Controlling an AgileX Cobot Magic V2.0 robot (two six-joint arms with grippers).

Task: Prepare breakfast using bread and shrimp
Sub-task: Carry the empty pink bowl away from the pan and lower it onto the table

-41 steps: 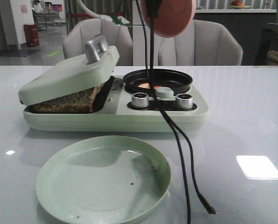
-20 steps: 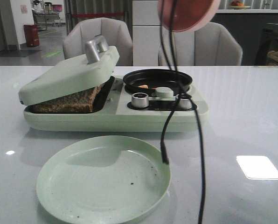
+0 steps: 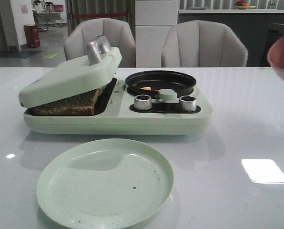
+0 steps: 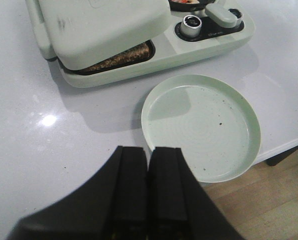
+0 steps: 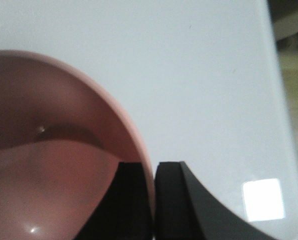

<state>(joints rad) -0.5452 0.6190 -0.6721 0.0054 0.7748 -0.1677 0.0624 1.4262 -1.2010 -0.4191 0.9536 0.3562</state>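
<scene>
The bread (image 3: 70, 102) lies in the pale green appliance (image 3: 118, 121), its brown crust showing under the half-lowered lid (image 3: 70, 76); the left wrist view catches it too (image 4: 121, 57). A small orange shrimp (image 3: 147, 88) rests in the black pan (image 3: 161, 80) on the appliance's right side. My right gripper (image 5: 154, 167) is shut on the rim of a pink bowl (image 5: 54, 165), which shows at the front view's right edge (image 3: 282, 55). My left gripper (image 4: 148, 152) is shut and empty, hovering over the table beside the green plate (image 4: 204, 125).
The green plate (image 3: 104, 186) sits in front of the appliance, with crumbs on it. Two silver knobs (image 3: 143, 102) (image 3: 188, 103) face the front. Two grey chairs (image 3: 204, 45) stand behind the white table (image 3: 247, 124). The table's edge (image 4: 289, 145) runs close past the plate.
The pink bowl has swung from above the pan to the right and lower, now at the view's right edge. The dangling black cables have left the front view.
</scene>
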